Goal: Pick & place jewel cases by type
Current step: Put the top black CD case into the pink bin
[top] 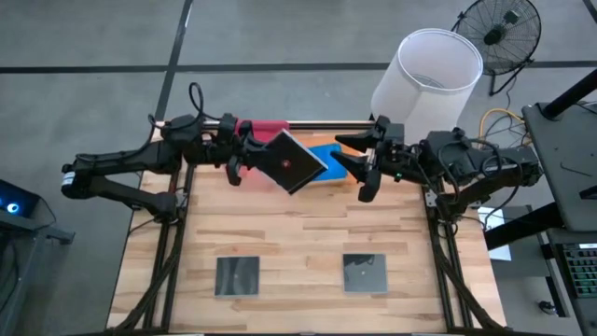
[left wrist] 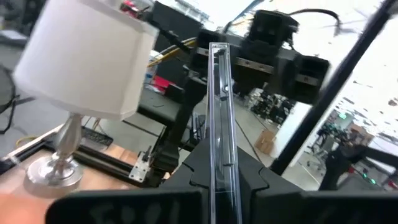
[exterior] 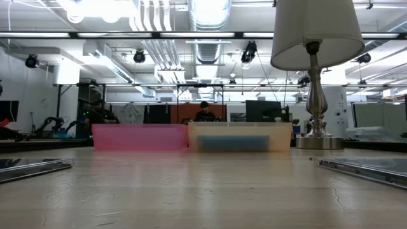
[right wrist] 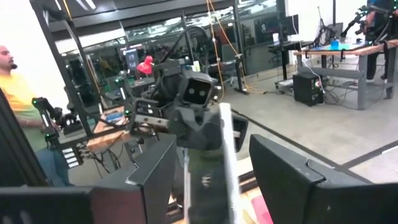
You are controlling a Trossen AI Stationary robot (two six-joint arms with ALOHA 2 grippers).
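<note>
My left gripper (top: 250, 157) is shut on a dark square jewel case (top: 291, 161), held in the air over the trays at the table's far edge. My right gripper (top: 362, 168) stands open at the case's right side. In the right wrist view its fingers (right wrist: 152, 177) stand on either side of the case's edge (right wrist: 225, 158) without touching it. A blue jewel case (top: 328, 152) lies in the orange tray (exterior: 280, 137). Two more dark jewel cases (top: 238, 276) (top: 364, 273) lie flat on the table near its front. My left gripper pinches the dark jewel case between its two fingers (left wrist: 249, 171), one on each flat face, at the case's left end (left wrist: 221, 168). The fingers come level from the table's left. The case sticks out past them toward my right gripper, tilted and lifted clear of the trays and the table.
A pink tray (exterior: 140, 137) and the orange tray stand side by side at the far edge. A lamp with a white shade (top: 434, 70) stands at the far right corner. People show in the room behind.
</note>
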